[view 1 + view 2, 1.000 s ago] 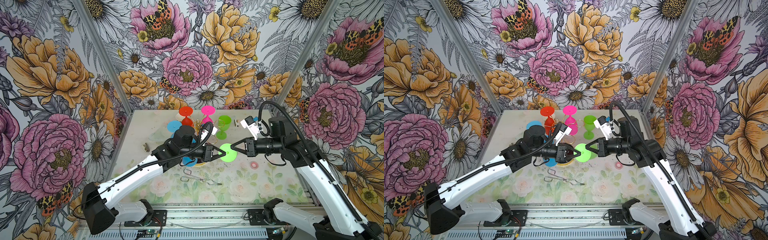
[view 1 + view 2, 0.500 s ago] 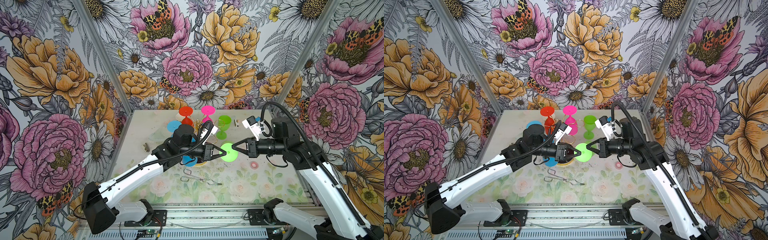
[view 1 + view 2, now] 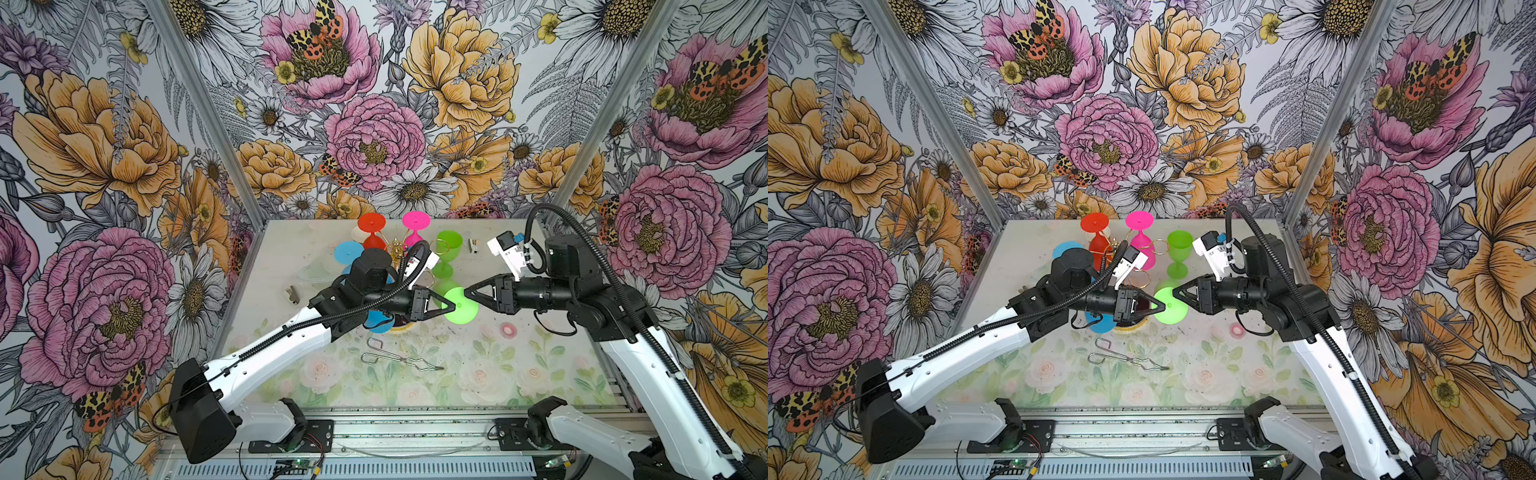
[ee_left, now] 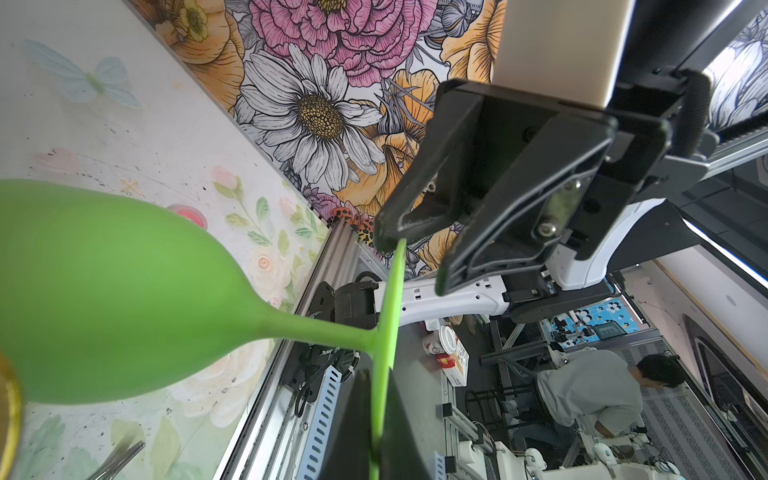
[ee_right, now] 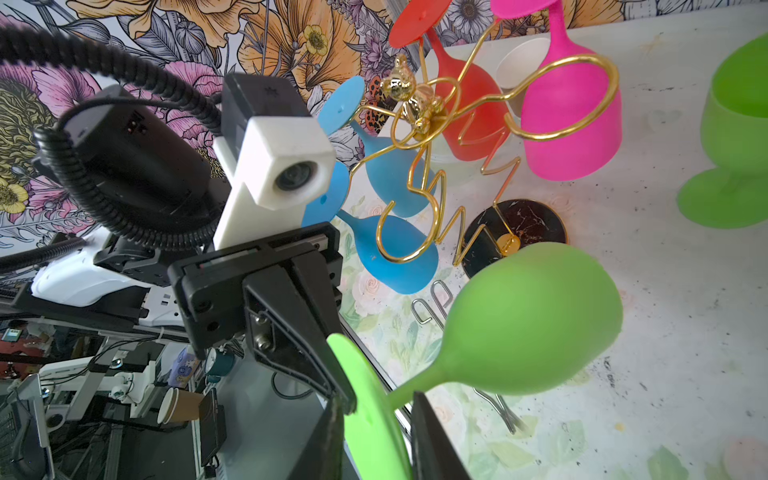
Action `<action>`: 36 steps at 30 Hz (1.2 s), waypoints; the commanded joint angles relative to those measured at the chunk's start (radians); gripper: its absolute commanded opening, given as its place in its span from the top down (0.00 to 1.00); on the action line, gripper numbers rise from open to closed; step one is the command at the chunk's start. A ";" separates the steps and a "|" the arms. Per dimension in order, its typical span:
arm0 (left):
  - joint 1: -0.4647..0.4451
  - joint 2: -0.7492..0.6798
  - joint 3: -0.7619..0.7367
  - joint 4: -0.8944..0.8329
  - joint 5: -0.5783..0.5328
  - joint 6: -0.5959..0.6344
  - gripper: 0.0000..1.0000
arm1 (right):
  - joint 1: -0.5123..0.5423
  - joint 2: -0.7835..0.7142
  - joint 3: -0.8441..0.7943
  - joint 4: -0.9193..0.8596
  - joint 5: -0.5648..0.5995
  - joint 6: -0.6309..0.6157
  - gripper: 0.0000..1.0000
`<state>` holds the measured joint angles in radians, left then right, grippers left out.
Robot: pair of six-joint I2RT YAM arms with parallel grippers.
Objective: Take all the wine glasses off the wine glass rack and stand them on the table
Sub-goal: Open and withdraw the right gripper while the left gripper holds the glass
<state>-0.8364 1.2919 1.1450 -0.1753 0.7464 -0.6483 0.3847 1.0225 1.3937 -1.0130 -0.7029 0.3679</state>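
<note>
Six glasses are counted: two green, two blue, one red, one pink. Four are hung upside down on the wine glass rack (image 5: pixel 419 108): the red glass (image 5: pixel 469 104), the pink glass (image 5: pixel 569 124), a blue glass (image 5: pixel 390 178) and a second blue glass (image 5: pixel 399 257). One green wine glass (image 5: pixel 532 320) is held on its side just beside the rack, clear of its loops. Its foot is clamped by the left gripper (image 3: pixel 454 306). The jaws of the right gripper (image 3: pixel 467 292) are parted around that foot's rim. The other green glass (image 3: pixel 449 245) is stood upright on the table (image 3: pixel 540 374), where one pair of wire tongs (image 3: pixel 405 360) is laid.
</note>
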 commanded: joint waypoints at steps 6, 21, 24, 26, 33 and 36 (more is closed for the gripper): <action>0.001 0.010 0.006 0.017 0.032 0.013 1.00 | -0.037 -0.029 0.058 0.013 0.024 0.002 0.57; -0.114 -0.035 0.057 -0.175 -0.167 0.258 1.00 | -0.247 0.017 0.003 0.014 0.113 0.106 0.47; -0.140 -0.063 0.055 -0.209 -0.229 0.350 1.00 | -0.263 0.036 -0.015 0.014 0.137 0.126 0.41; -0.148 -0.077 0.039 -0.211 -0.236 0.411 1.00 | -0.272 0.050 -0.029 0.014 0.152 0.133 0.39; -0.183 -0.117 -0.023 -0.211 -0.280 0.641 1.00 | -0.278 0.095 -0.056 0.017 0.187 0.141 0.38; -0.192 -0.117 -0.043 -0.214 -0.260 0.729 1.00 | -0.280 0.109 -0.051 0.017 0.190 0.146 0.37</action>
<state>-1.0183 1.1839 1.1286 -0.3862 0.5003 -0.0685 0.1097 1.1267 1.3434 -1.0115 -0.5396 0.5049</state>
